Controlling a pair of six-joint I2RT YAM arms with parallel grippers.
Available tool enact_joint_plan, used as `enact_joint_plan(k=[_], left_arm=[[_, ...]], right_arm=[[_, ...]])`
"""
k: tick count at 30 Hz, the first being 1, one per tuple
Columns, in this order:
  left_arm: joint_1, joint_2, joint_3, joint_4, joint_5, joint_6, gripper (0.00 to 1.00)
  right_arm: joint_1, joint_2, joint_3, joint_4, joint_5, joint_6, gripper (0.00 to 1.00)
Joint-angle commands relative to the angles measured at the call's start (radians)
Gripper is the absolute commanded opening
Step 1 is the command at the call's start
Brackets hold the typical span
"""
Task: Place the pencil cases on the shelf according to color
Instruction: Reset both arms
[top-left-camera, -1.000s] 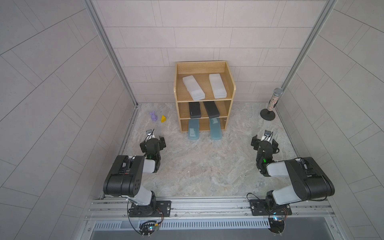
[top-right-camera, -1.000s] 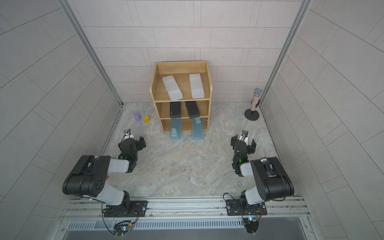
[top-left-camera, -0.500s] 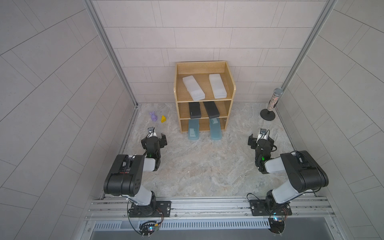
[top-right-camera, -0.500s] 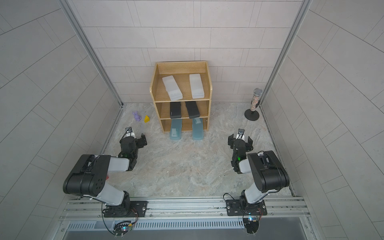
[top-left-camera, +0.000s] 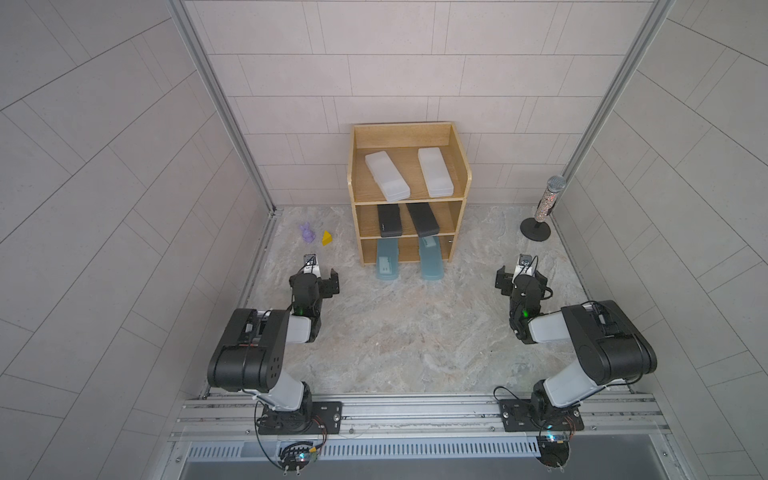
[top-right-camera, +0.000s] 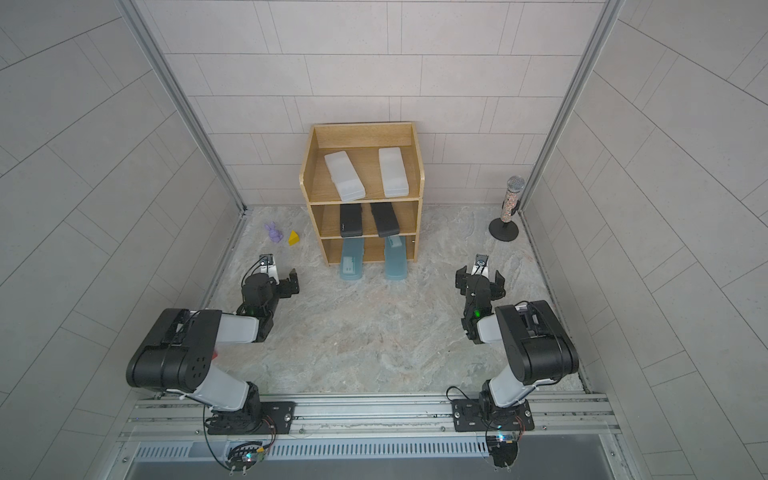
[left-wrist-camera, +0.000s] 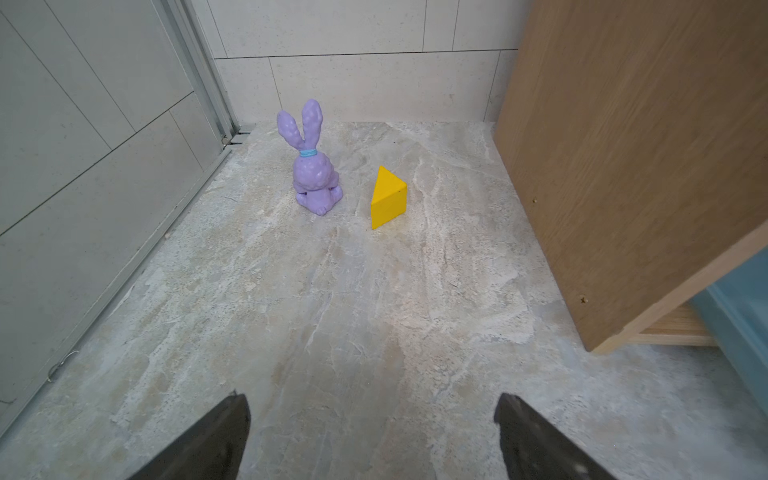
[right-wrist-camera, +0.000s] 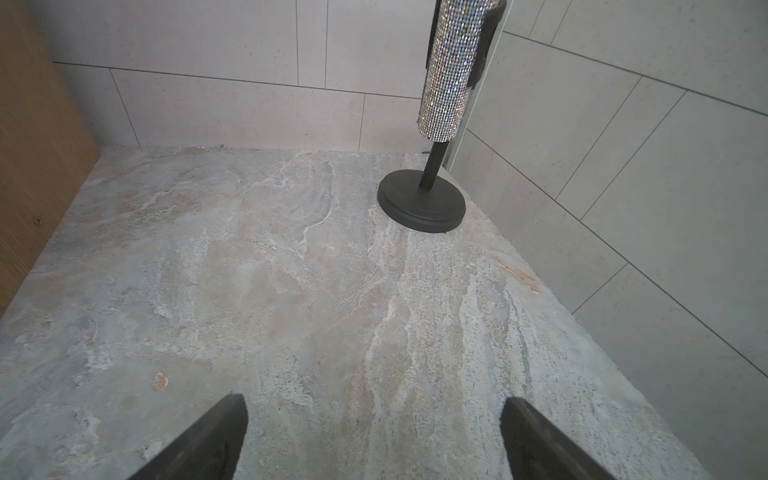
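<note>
Cases (top-left-camera: 387, 176) in col. pairs on shelf (top-left-camera: 407, 201)

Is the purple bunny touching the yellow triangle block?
Apart. The left wrist view shows a plain gap between the purple bunny and the yellow triangle block; they stand side by side.

shelf (top-left-camera: 401, 135): light brown wood
top cases (top-left-camera: 387, 176): milky white
middle cases (top-left-camera: 389, 220): black
bottom cases (top-left-camera: 387, 262): see-through blue
bunny (left-wrist-camera: 312, 166): purple
wedge (left-wrist-camera: 388, 199): yellow
microphone (right-wrist-camera: 451, 70): sparkly silver
table (right-wrist-camera: 291, 270): grey, tan swirls

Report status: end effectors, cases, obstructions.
Left end effector open, empty; right end effector likewise. Shelf: white cases top, black cases middle, teal cases bottom, jutting forward. Nothing blocking.
</note>
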Motion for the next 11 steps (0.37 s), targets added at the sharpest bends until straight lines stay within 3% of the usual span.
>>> enact_joint_plan(k=[1,11], left_arm=[[0.004,0.009,0.026,-0.014,0.021,0.015,1.00],[0.004,0.009,0.032,-0.020,0.002,0.009,1.00]], right_arm=[[-0.004,0.002,0.008,-0.014,0.005,-0.002,1.00],[-0.004,0.002,0.008,-0.014,0.005,-0.002,1.00]])
